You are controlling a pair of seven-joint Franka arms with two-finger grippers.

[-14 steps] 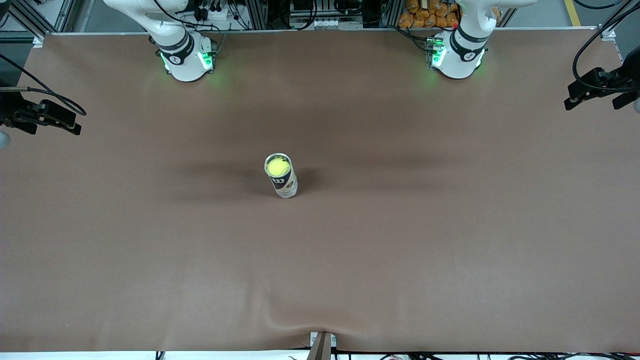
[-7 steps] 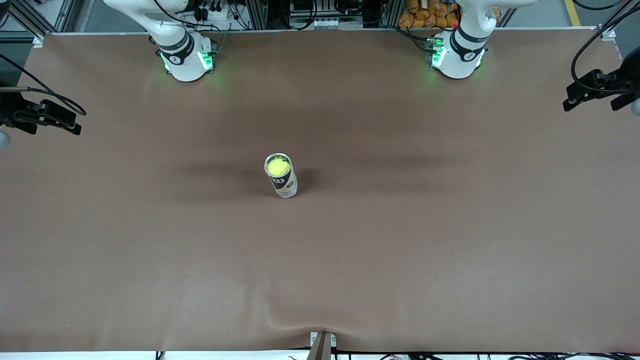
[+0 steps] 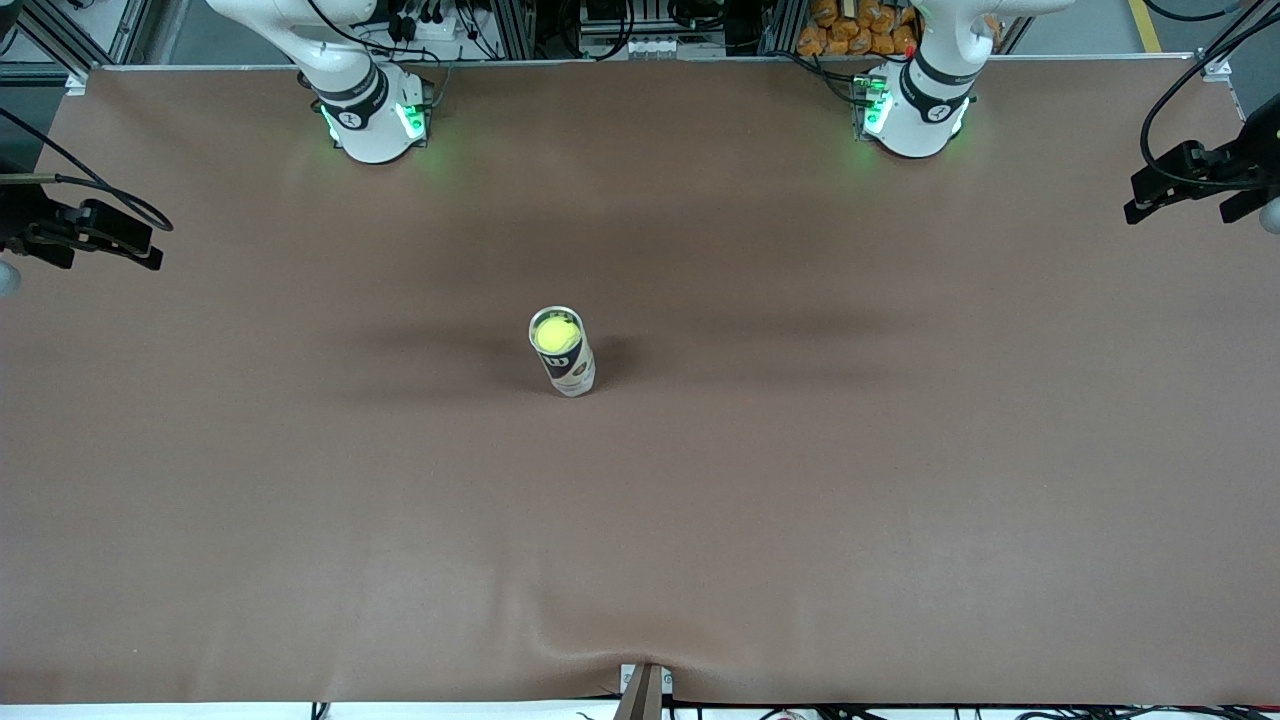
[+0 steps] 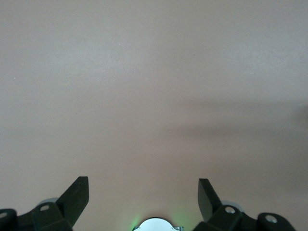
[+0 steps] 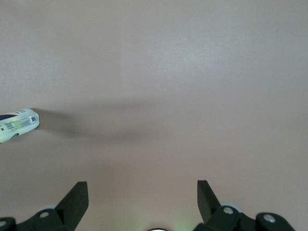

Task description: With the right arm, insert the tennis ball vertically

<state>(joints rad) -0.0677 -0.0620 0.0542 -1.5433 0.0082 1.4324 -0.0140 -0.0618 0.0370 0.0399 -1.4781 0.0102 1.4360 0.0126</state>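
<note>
Front view: brown table (image 3: 900, 480) is carrying an upright can (image 3: 567, 362) mid-table, well off every edge, tennis ball (image 3: 556, 333) sitting in its mouth. Left wrist view: left gripper (image 4: 143, 193) is hanging released over bare mat. Right wrist view: right gripper (image 5: 142, 192) is hanging spread, can (image 5: 17, 124) well apart from its fingers (image 5: 76, 197).

A yellow-green tennis ball (image 3: 556, 334) is seen inside a can (image 3: 564, 356) with a silver rim and a black-and-white label, near the desk's middle. The desk (image 3: 900, 480) is covered in plain brown. White arm bases (image 3: 372, 115) are lit green along one edge.
</note>
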